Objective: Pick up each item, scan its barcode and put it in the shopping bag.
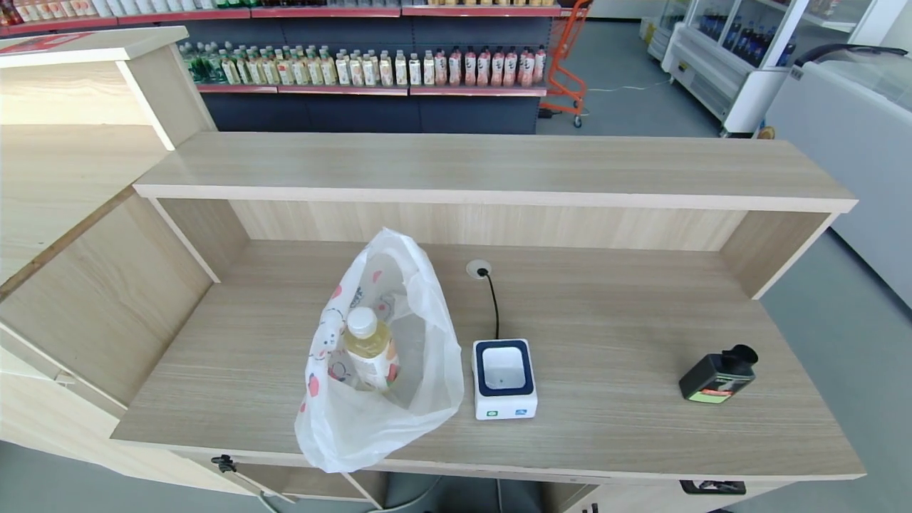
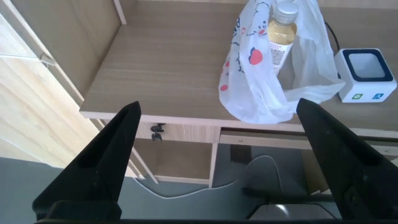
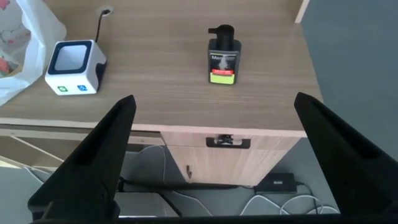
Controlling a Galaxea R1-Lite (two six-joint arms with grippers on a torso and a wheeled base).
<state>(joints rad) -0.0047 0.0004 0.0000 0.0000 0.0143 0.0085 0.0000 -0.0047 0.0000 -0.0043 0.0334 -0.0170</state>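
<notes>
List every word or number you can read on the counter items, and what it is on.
No text can be read.
black bottle: white print, red and green label, blurred.
scanner: green and blue icons, no legible words.
drink bottle: label too small.
shopping bag: cartoon prints only.

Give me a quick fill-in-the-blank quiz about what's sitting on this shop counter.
1. The drink bottle stands inside the shopping bag and has a ____ cap.
2. The scanner sits between the shopping bag and the ____ pump bottle.
3. The left gripper and the right gripper are both ____ and hold nothing.
Missing words: white; black; open.
</notes>
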